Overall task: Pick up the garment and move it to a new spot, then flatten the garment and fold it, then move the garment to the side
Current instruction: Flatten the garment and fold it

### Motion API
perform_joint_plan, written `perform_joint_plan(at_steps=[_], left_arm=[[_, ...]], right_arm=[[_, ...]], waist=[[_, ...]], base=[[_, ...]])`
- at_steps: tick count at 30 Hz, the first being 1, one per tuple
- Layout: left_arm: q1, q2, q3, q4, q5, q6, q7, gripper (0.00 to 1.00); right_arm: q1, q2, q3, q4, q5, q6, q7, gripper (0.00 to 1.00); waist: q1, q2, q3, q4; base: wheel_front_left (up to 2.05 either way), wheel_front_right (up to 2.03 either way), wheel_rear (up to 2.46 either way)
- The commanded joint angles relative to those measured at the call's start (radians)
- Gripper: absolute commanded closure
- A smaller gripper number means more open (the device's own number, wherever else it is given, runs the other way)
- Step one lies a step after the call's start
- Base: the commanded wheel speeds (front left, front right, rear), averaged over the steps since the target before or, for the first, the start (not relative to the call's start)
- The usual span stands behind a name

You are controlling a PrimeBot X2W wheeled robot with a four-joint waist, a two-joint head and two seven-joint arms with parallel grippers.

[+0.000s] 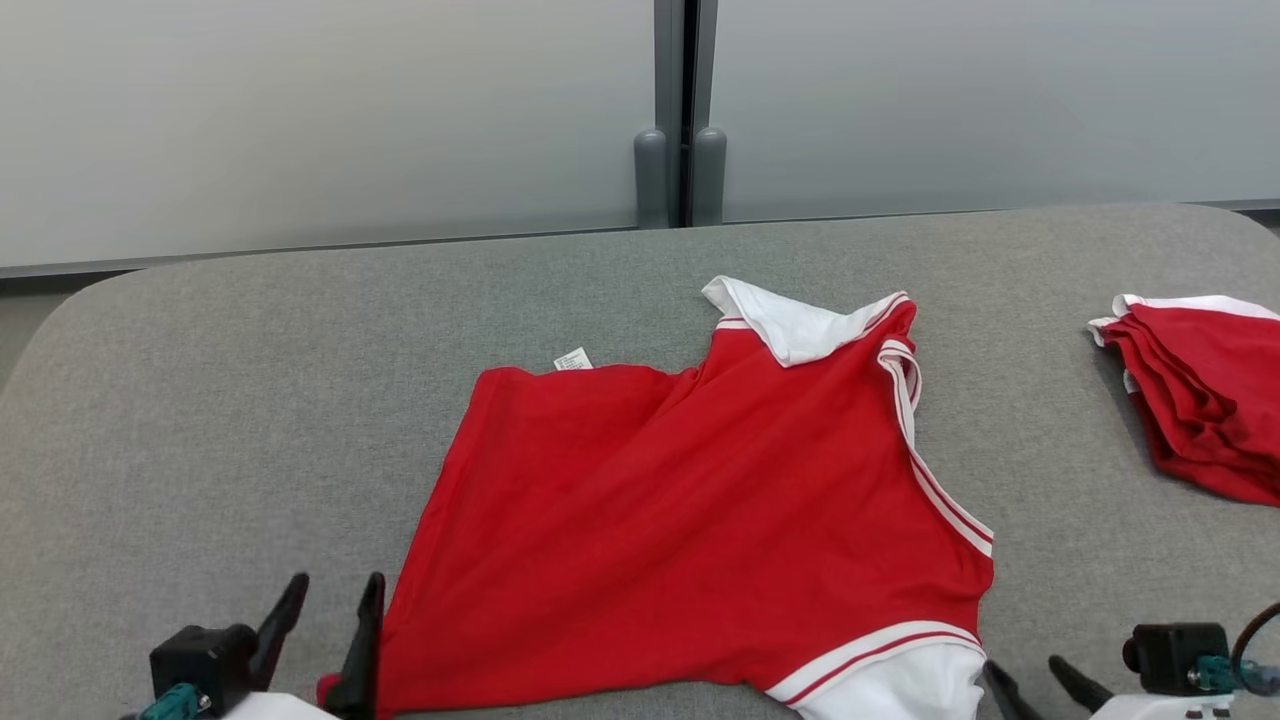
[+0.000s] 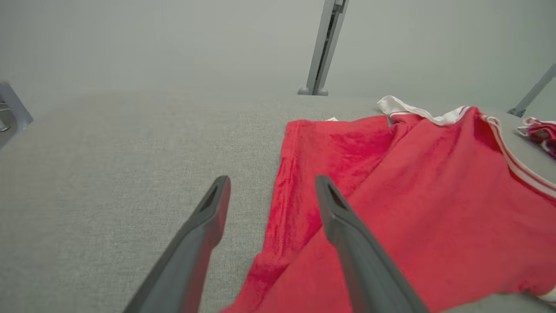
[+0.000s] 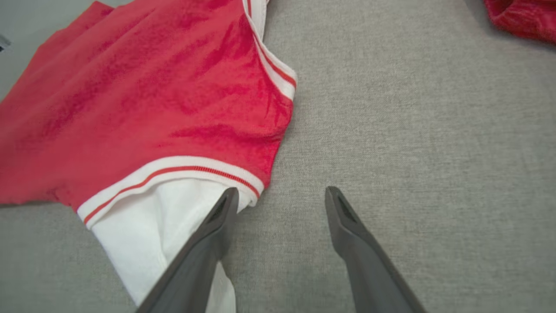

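Because the shirt (image 1: 690, 520) is soft and floppy, the left gripper (image 1: 338, 582) and right gripper (image 1: 1022, 665), both spread wide, should pinch its lower-frame corners.

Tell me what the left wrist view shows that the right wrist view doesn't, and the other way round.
Left wrist view's own: the open left pincer, the far white sleeve, a small label, and a grey post at the wall. Right wrist view's own: the open right pincer, and the near white sleeve under a red-striped band. Shared: the red garment spread on the grey table, and a folded red pile off to the side.
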Motion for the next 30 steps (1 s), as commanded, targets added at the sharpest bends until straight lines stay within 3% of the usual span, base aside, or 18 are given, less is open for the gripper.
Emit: perform_joint_plan(at_steps=[1,6,12,15,25,30], left_arm=[[0.016,0.009,-0.006,0.005,-0.019,-0.007,0.035,0.00],[0.037,0.023,-0.021,0.003,-0.068,-0.019,0.133,0.00],[0.046,0.035,-0.056,0.018,-0.108,-0.033,0.246,0.00],[0.045,0.040,-0.066,0.020,-0.120,-0.034,0.281,0.00],[0.058,0.065,-0.040,0.045,-0.126,0.027,0.314,0.00],[0.049,0.065,-0.046,0.057,-0.139,0.012,0.329,0.00]], right_arm=[[0.025,-0.025,0.018,-0.025,0.036,0.000,0.041,0.00],[0.089,-0.082,0.070,-0.108,0.138,0.000,0.166,0.00],[0.115,-0.099,0.128,-0.153,0.189,0.000,0.233,0.00],[0.115,-0.095,0.160,-0.155,0.199,0.000,0.242,0.00],[0.089,-0.105,0.202,-0.130,0.174,0.000,0.227,0.00],[0.075,-0.105,0.208,-0.119,0.167,0.000,0.214,0.00]], waist=[[0.0000,-0.0001,0.005,0.003],[0.0000,-0.0001,0.024,0.008],[0.0000,-0.0001,0.043,0.007],[0.0000,-0.0001,0.047,0.006],[0.0000,-0.0001,0.051,0.001],[0.0000,-0.0001,0.055,0.004]], base=[[0.00,0.00,0.00],[0.00,0.00,0.00],[0.00,0.00,0.00],[0.00,0.00,0.00],[0.00,0.00,0.00],[0.00,0.00,0.00]])
